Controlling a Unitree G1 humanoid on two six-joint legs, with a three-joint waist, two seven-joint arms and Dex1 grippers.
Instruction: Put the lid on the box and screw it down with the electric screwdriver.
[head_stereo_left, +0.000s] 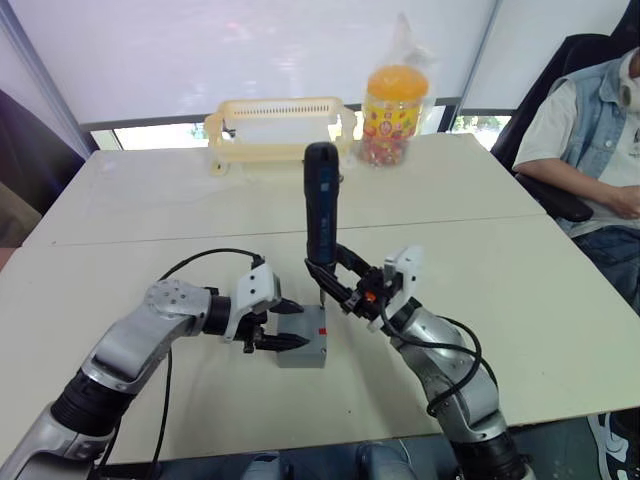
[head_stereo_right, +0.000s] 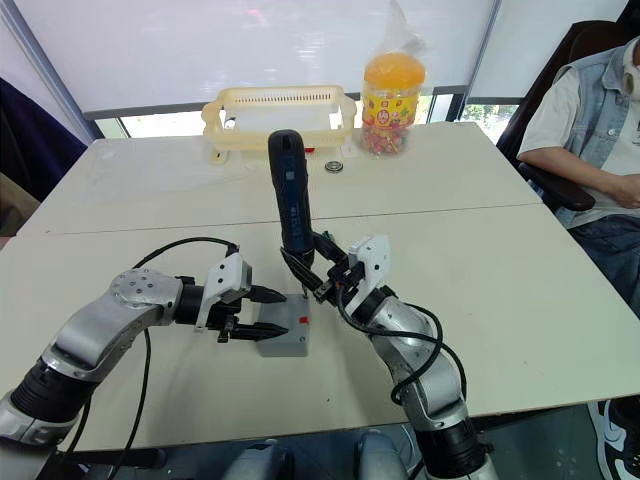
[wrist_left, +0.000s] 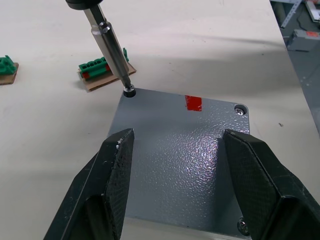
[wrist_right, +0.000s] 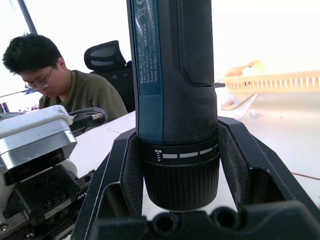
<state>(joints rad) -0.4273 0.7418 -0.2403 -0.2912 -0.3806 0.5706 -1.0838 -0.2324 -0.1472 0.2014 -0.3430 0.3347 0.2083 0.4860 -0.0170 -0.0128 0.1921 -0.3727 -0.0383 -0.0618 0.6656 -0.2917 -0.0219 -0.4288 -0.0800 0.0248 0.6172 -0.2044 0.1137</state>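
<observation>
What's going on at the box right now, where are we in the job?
The lid already sits on the box. The right gripper holds the electric screwdriver upright, its bit seated in a corner screw of the lid. The left gripper is open with a finger on each side of the box, steadying it. Two other corner screws look already in place. A person sits beyond the table's right side.

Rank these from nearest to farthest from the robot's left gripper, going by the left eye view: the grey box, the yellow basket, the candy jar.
1. The box, lid on, right at the left gripper, between its fingers.
2. The basket, at the table's far edge, straight ahead.
3. The candy jar, also at the far edge, but further to the right.
</observation>
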